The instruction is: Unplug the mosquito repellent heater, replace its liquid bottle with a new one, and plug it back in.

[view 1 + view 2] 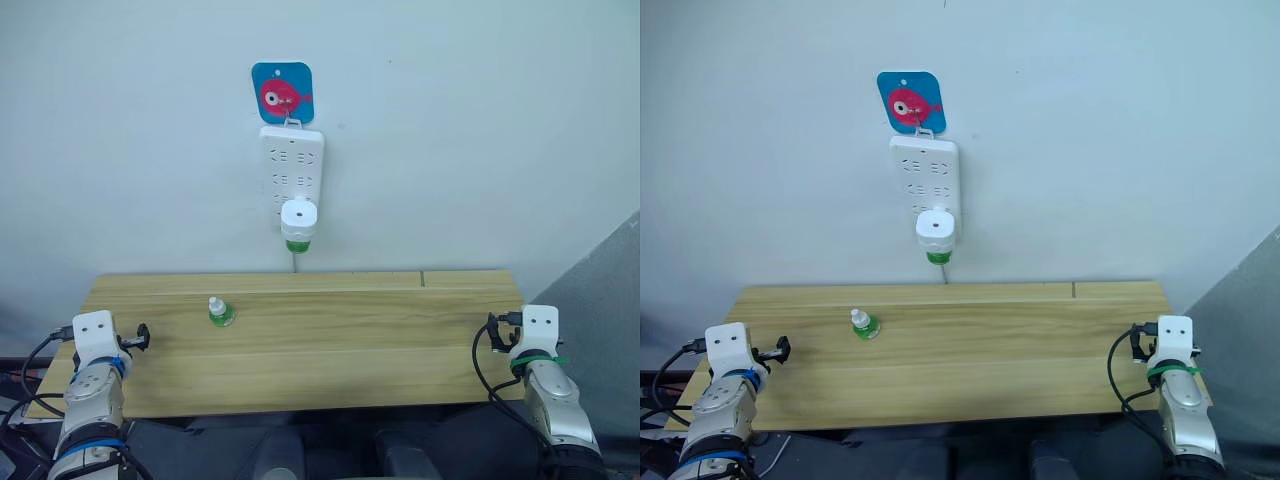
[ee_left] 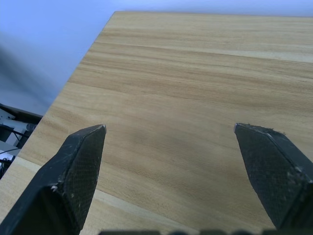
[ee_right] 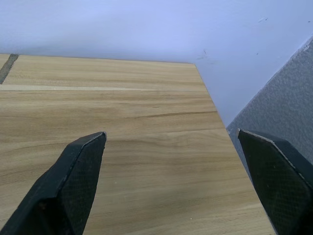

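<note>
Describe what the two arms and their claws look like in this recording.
Both arms are silver-grey with white box-shaped wrist housings and looping black cables. The left arm has blue bands; the right arm wears a green tie. Each claw, left and right, has two black, textured, pointed fingers.

Bare test room: wooden table (image 1: 350, 370) against plain wall (image 1: 480, 120).

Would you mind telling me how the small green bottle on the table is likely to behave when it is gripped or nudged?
The bottle looks small and plastic, so probably light and stiff. It stands upright on a narrow base, so a sideways nudge may tip it. Its round body would then likely roll across the table.
</note>
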Controlling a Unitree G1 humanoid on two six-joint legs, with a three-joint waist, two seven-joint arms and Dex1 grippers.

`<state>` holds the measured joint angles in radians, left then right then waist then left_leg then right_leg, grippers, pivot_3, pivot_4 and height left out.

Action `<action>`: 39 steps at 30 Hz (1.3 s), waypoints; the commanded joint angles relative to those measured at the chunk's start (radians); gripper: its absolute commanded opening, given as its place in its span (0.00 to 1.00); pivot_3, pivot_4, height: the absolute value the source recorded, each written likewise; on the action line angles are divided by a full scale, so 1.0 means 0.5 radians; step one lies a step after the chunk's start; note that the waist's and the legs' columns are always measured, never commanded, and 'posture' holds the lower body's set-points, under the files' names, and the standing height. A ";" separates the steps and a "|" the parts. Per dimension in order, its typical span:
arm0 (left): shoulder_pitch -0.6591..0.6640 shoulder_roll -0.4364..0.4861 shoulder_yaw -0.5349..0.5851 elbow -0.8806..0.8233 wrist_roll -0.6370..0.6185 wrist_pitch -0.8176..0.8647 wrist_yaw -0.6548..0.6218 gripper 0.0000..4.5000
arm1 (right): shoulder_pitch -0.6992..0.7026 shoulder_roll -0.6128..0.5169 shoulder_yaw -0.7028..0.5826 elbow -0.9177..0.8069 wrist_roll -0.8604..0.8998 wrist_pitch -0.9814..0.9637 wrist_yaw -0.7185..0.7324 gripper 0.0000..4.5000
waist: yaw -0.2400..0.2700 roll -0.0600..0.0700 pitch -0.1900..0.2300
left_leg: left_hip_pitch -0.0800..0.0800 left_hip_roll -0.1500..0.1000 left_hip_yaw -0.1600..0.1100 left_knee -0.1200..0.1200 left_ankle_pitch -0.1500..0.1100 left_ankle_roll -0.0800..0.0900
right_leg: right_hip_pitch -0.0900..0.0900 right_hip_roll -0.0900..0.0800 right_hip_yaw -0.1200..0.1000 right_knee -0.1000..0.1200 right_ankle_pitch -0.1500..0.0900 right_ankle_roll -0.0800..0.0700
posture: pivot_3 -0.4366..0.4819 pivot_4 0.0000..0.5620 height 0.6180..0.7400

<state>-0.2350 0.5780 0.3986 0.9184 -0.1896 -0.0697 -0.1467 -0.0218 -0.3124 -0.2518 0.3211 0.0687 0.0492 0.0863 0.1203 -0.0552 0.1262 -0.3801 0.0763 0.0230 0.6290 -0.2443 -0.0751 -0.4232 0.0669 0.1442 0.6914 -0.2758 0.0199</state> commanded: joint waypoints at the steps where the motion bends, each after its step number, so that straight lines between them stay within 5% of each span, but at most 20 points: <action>1: -0.010 0.030 0.016 0.004 0.002 -0.033 0.012 1.00 | -0.020 -0.042 -0.031 -0.061 -0.002 -0.023 -0.003 1.00 | 0.000 0.000 0.000 | 0.000 0.000 0.000 0.000 0.000 0.000 | 0.000 0.000 0.000 0.000 0.000 0.000 | 0.88 0.20 1.00; 24: -0.091 0.088 0.061 0.063 -0.095 -0.113 -0.166 1.00 | 0.021 -0.047 -0.023 -0.147 -0.003 -0.023 0.039 1.00 | -0.002 0.000 -0.002 | 0.000 0.000 0.000 0.000 0.000 0.000 | 0.000 0.000 0.000 0.001 0.001 -0.002 | 0.85 0.17 1.00; 39: -0.016 0.230 0.037 -0.134 0.118 -0.322 0.183 1.00 | 0.007 -0.117 -0.013 -0.292 0.008 0.064 0.173 1.00 | 0.003 0.000 -0.003 | 0.000 0.000 0.000 0.001 0.000 0.000 | 0.000 0.000 0.000 0.002 0.002 -0.002 | 0.87 0.18 1.00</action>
<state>-0.2451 0.6705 0.4151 0.8949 -0.1423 -0.2238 -0.0753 -0.0107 -0.3533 -0.2515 0.2164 0.0626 0.0811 0.1623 0.1218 -0.0553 0.1244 -0.3799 0.0764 0.0231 0.6293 -0.2443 -0.0751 -0.4232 0.0669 0.1442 0.6924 -0.2751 0.0190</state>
